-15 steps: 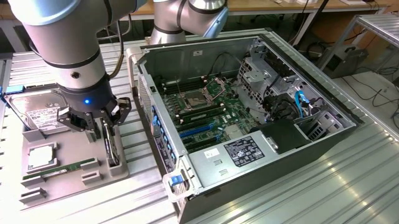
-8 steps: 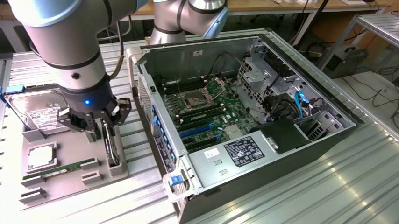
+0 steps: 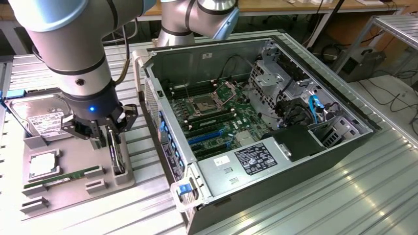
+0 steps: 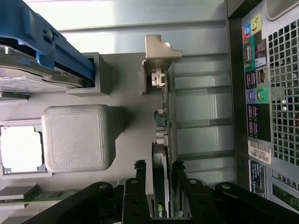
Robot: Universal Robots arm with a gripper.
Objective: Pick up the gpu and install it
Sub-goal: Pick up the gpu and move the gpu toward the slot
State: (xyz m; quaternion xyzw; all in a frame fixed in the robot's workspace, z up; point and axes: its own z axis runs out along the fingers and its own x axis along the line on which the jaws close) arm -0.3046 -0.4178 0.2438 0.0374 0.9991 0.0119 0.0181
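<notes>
Gpu (image 3: 118, 155) stands on its long edge in a slot of the grey holder tray (image 3: 85, 156), at the lower left of the exterior view, along the tray edge that faces the computer case (image 3: 274, 196). Only a narrow strip of slatted table (image 3: 339, 196) separates that tray edge from the case's rear wall. The case lies open with its motherboard (image 3: 222, 117) exposed. On the far side of the card, toward the exterior view's left, sit a hard drive (image 3: 40, 120) and a green memory stick (image 3: 62, 177).

The gripper (image 3: 107, 134) hangs straight over the card with its jaws apart. In the wrist view the black fingers (image 4: 140, 182) straddle the gpu (image 4: 161, 196), one at each face, a thin gap beside each. The silvery bracket (image 4: 158, 56) at the card's end is well apart from the gripper (image 4: 159, 164).
</notes>
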